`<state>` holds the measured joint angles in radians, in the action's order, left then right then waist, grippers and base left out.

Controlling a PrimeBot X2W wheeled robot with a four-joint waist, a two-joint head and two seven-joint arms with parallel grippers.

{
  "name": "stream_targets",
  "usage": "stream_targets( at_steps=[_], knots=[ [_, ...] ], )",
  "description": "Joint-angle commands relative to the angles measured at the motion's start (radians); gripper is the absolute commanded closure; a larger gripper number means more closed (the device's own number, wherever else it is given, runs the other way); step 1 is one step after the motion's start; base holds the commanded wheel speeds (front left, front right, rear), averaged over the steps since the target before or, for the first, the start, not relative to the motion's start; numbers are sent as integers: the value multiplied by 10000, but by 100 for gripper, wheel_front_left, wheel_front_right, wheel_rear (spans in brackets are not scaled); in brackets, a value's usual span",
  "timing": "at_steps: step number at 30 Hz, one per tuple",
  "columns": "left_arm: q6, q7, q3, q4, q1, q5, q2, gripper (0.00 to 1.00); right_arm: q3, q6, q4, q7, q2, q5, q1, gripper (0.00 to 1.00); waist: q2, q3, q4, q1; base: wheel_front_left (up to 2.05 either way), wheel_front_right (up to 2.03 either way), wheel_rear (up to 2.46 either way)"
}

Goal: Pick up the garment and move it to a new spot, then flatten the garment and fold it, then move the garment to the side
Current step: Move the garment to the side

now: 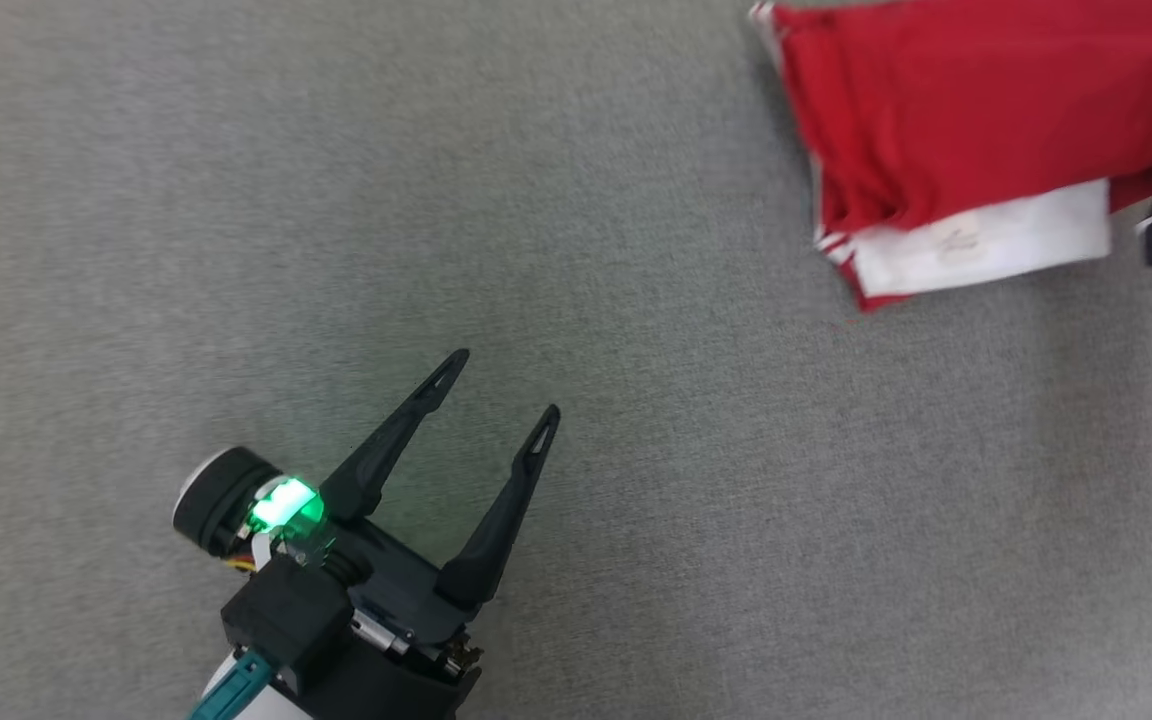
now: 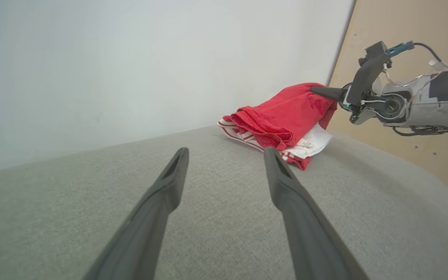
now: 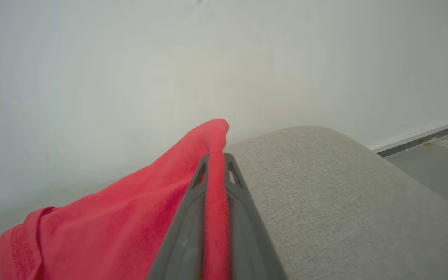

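Red garment (image 1: 986, 130), folded, lies at the grey cushion's (image 1: 536, 200) far right. My right gripper (image 3: 216, 161) is clamped on its edge; my left gripper (image 1: 506, 385) gapes, holding nothing. I judge the sideways move to be in hand; the next move calls for a clean release.

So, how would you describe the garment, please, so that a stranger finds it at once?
Start from the wide grey cushion and follow it to the robot's right. There lies the garment, folded red cloth with a white panel and striped edges. Nothing else on the cushion is red, and the right gripper pinches one fold.
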<state>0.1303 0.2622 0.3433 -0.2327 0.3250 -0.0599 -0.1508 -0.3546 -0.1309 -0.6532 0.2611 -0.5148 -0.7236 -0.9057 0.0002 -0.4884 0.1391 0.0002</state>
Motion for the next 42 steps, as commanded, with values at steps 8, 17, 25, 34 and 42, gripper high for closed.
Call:
stream_targets(
  at_steps=[8, 17, 25, 34, 42],
  knots=[
    [4, 32, 541, -478, 893, 125, -582, 0, 1114, 5, 121, 45, -987, 1031, -675, 100, -2, -1615, 987, -2, 0, 0, 0],
    [2, -29, 645, -666, 1308, 28, -945, 0, 1971, 4, -116, 46, -1997, 2049, -971, 100, -2, -2107, 884, -2, 0, 0, 0],
    [-1, -126, 713, -903, 1401, -59, -1097, 0, 2635, 5, -896, 47, -2402, 4299, -1649, 100, -2, -2202, 595, -2, 0, 0, 0],
    [-107, -178, 735, -1186, 1401, -103, -1128, 0, 4652, 5, -1925, 45, -1753, 6981, -2027, 0, -2, -2251, 201, -2, 0, 0, 0],
    [-526, -68, 455, -1007, 1163, -397, -891, 0, 6048, 5, -133, 45, 128, 8343, -1143, 0, -2, -1723, 85, -2, 0, 0, 0]
  ],
)
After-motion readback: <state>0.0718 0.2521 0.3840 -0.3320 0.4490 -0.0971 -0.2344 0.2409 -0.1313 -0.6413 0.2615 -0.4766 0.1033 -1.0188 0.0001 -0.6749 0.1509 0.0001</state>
